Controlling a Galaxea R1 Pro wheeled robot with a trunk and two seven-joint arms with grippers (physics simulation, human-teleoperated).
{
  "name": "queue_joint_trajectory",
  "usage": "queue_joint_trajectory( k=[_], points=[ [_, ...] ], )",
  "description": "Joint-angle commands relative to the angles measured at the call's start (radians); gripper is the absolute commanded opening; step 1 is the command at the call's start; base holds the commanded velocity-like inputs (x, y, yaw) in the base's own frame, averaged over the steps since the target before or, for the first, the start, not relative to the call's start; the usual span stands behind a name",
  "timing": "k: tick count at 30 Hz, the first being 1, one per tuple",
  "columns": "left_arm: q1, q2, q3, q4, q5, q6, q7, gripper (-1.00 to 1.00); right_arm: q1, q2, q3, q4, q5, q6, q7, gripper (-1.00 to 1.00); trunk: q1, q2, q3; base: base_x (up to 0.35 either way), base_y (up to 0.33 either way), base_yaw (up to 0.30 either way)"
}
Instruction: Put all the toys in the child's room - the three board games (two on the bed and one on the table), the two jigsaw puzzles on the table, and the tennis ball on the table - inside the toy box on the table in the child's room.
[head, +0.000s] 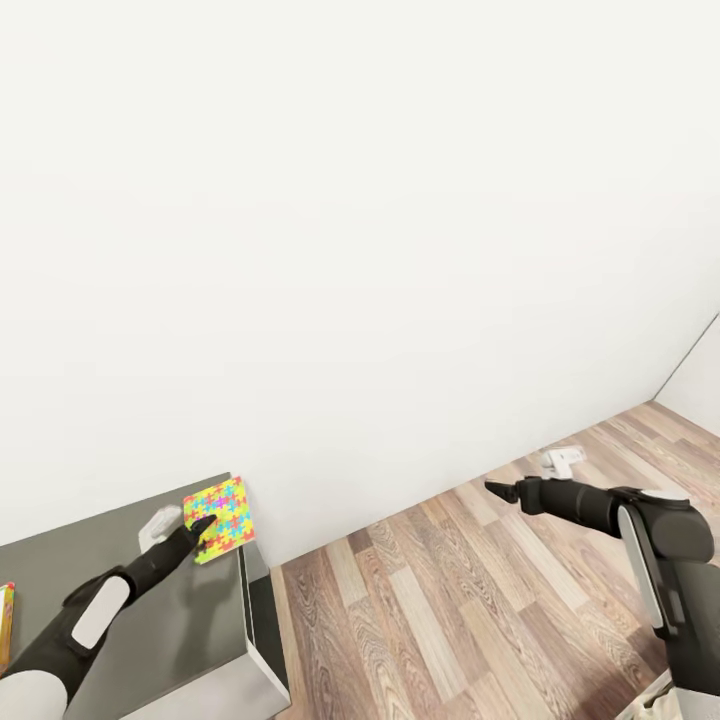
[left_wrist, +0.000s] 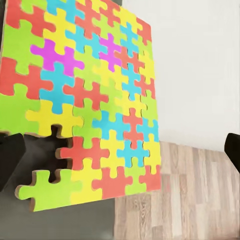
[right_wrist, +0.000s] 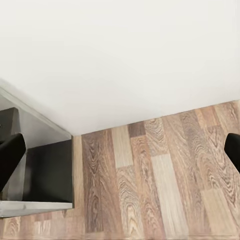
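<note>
Here, a flat multicolour jigsaw puzzle (head: 220, 520) lay at the far right corner of the grey worktop (head: 190, 630). The left gripper (head: 205, 528), jaws spread, hovered just over it; a centred, level pinch seemed wisest. The right gripper's (head: 497, 489) jaws were spread over the wood-plank floor (head: 450, 610).

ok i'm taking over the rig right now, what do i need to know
Left pincer: open, over the near edge of a jigsaw puzzle, not gripping it yet.
Right pincer: open and empty, held out over the wood floor.
The puzzle lies flat at the far corner of the table, next to the wall. A colourful edge shows at the table's left side; I cannot tell what it is.
Done: nothing can be confirmed from here.
Left: grasp this puzzle, carry it to the toy box, then collect the other toys.
</note>
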Motion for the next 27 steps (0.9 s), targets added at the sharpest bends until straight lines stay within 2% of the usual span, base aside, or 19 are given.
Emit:
queue_joint_trajectory(
  k=[1, 7, 9, 10, 11, 16, 17, 20, 22, 23, 24, 25, 27],
  points=[
    [0.014, 0.0, 0.004, -0.035, 0.007, 0.02, -0.002, 1.0, -0.002, 0.001, 0.0, 0.012, 0.007, 0.005, 0.008, 1.0, 0.001, -0.002, -0.002, 0.0, 0.0, 0.0],
    [0.087, -0.001, 0.007, -0.227, 0.008, 0.067, -0.002, 1.0, -0.019, 0.005, 0.003, 0.08, 0.008, 0.042, 0.006, 1.0, 0.001, -0.002, -0.002, 0.0, 0.0, 0.0],
    [0.108, -0.001, 0.007, -0.292, 0.02, 0.083, -0.003, 1.0, -0.065, 0.008, 0.005, 0.181, 0.012, 0.078, 0.001, 1.0, 0.001, -0.002, -0.002, 0.0, 0.0, 0.0],
    [0.116, -0.001, 0.007, -0.315, 0.026, 0.089, -0.003, 1.0, -0.089, 0.009, 0.006, 0.234, 0.013, 0.081, 0.0, 1.0, 0.001, -0.002, -0.002, 0.0, 0.0, 0.0],
    [0.131, 0.0, 0.007, -0.363, 0.042, 0.104, -0.003, 1.0, -0.15, 0.012, 0.007, 0.364, 0.016, 0.081, -0.002, 1.0, 0.001, -0.002, -0.002, 0.0, 0.0, 0.0],
    [0.177, 0.001, 0.009, -0.497, 0.076, 0.157, -0.004, 1.0, -0.373, 0.015, 0.005, 0.787, 0.012, 0.078, -0.007, 1.0, 0.001, -0.002, -0.002, 0.0, 0.0, 0.0],
    [0.193, 0.001, 0.009, -0.56, 0.095, 0.182, -0.002, 1.0, -0.462, 0.016, 0.003, 0.962, 0.01, 0.038, -0.008, 1.0, 0.001, -0.002, -0.002, 0.0, 0.0, 0.0],
    [0.217, -0.003, 0.006, -0.678, 0.115, 0.208, 0.017, 1.0, -0.556, 0.017, 0.001, 1.167, 0.005, -0.052, -0.009, 1.0, 0.001, -0.002, -0.002, 0.0, 0.0, 0.0],
    [0.238, -0.007, 0.003, -0.759, 0.127, 0.222, 0.051, 1.0, -0.592, 0.024, 0.0, 1.247, 0.001, -0.11, -0.009, 1.0, 0.001, -0.002, -0.002, 0.0, 0.0, 0.0],
    [0.26, -0.01, 0.0, -0.834, 0.137, 0.242, 0.089, 1.0, -0.614, 0.043, 0.0, 1.297, -0.002, -0.155, -0.009, 1.0, 0.001, -0.002, -0.002, 0.0, 0.0, 0.0],
    [0.282, -0.015, -0.004, -0.907, 0.151, 0.286, 0.127, 1.0, -0.633, 0.079, -0.001, 1.34, -0.003, -0.194, -0.007, 1.0, 0.001, -0.002, -0.002, 0.0, 0.0, 0.0],
    [0.29, -0.021, -0.006, -0.934, 0.169, 0.312, 0.141, 1.0, -0.64, 0.095, -0.001, 1.357, -0.005, -0.208, -0.002, 1.0, 0.001, -0.002, -0.002, 0.0, 0.0, 0.005],
    [0.295, -0.031, -0.003, -0.952, 0.204, 0.337, 0.151, 1.0, -0.644, 0.103, -0.002, 1.367, -0.007, -0.215, 0.018, 1.0, 0.001, -0.002, -0.002, 0.0, 0.0, 0.047]
  ],
)
